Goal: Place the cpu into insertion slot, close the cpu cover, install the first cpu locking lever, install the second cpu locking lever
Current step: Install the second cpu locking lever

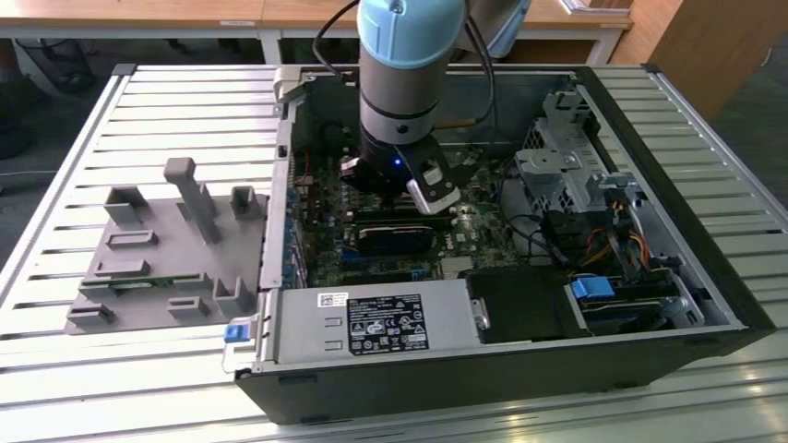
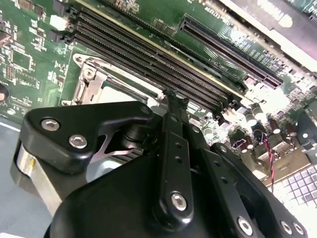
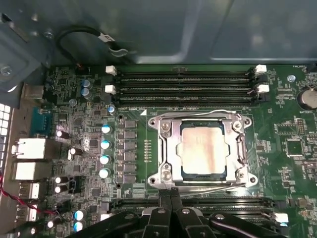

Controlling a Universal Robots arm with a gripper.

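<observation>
gripper (image 3: 171, 192): black, two-fingered, fingers pressed together with no gap and nothing between them; in the first wrist view the tips sat at the near edge of the socket, touching or just above the frame, which of the two could not be told. in the second wrist view the gripper (image 2: 171, 94) showed the same narrow closed fingertips, pointed down at the socket edge. in the exterior view the gripper (image 1: 407, 189) hung inside the open computer case (image 1: 689, 277), low over the motherboard (image 1: 369, 258). cpu (image 3: 204, 151): square chip, dull silver-tan top, seated flat in the socket just beyond the fingertips. cpu cover (image 3: 168, 148): silver metal frame with square window, lying flat down around the cpu, the chip's top showing through the window. memory slots (image 3: 183, 82): black rows, on the far side of the socket from the gripper; a further row lay just beneath the fingertips. capacitors (image 3: 105, 151): a column of silver-topped cans to one side of the socket. grey fixture tray (image 1: 161, 249): on the slatted table (image 1: 74, 166), outside the case, well apart from the gripper.
</observation>
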